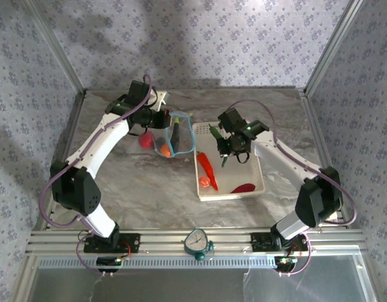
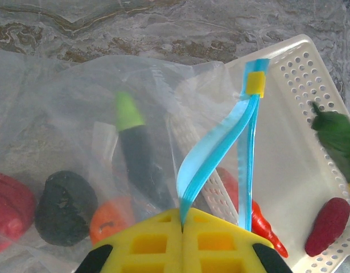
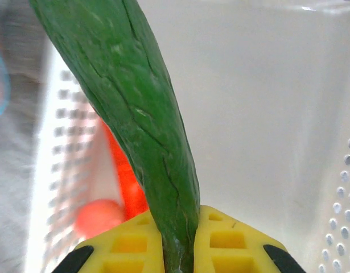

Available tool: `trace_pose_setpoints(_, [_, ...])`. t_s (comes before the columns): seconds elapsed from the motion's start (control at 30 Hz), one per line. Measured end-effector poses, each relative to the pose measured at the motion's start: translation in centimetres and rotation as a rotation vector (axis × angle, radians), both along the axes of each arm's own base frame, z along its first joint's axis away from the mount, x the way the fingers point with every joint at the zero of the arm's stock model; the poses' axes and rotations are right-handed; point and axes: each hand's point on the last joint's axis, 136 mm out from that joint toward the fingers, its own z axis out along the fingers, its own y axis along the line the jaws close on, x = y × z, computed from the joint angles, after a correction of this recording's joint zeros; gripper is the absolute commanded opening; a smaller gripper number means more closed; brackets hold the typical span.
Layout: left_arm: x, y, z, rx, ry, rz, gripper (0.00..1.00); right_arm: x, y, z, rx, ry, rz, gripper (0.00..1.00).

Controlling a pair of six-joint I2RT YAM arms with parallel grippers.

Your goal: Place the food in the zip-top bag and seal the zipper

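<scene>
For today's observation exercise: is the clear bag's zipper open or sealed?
Open: the zipper has two light-blue strips bowing apart below the yellow slider, leaving a gap.

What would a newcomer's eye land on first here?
The long green toy vegetable stands out first, clamped partway along its length in the right jaws over the white perforated plastic basket. Next is the clear floppy zip-top bag, left of the basket in the top view. The left jaws are shut on its light-blue zipper strip, and red, black, orange and dark purple toy food pieces are already inside.
</scene>
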Motion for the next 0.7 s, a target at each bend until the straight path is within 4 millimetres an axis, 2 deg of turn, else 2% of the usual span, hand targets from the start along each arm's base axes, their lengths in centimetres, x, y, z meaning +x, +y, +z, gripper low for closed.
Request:
trace_pose_setpoints(0.13, [0.0,0.0,0.0,0.001,0.000,0.000,0.03,-2.4,1.9,2.3,0.130,0.051,0.101,0.16])
trace_pose_setpoints(0.27, [0.0,0.0,0.0,0.000,0.000,0.000,0.03,-5.1,4.4,2.6,0.228,0.143,0.209,0.17])
trace_pose_setpoints(0.37, [0.0,0.0,0.0,0.000,0.000,0.000,0.03,-6.4,5.9,2.6,0.267,0.204,0.264,0.17])
trace_pose_setpoints(0.5, [0.0,-0.1,0.0,0.001,0.000,-0.002,0.03,-6.1,7.6,2.4,0.292,0.253,0.298,0.17])
trace_pose_setpoints(0.7, [-0.4,-0.5,-0.3,0.003,0.006,-0.014,0.03,-3.5,10.0,1.6,0.303,0.284,0.311,0.17])
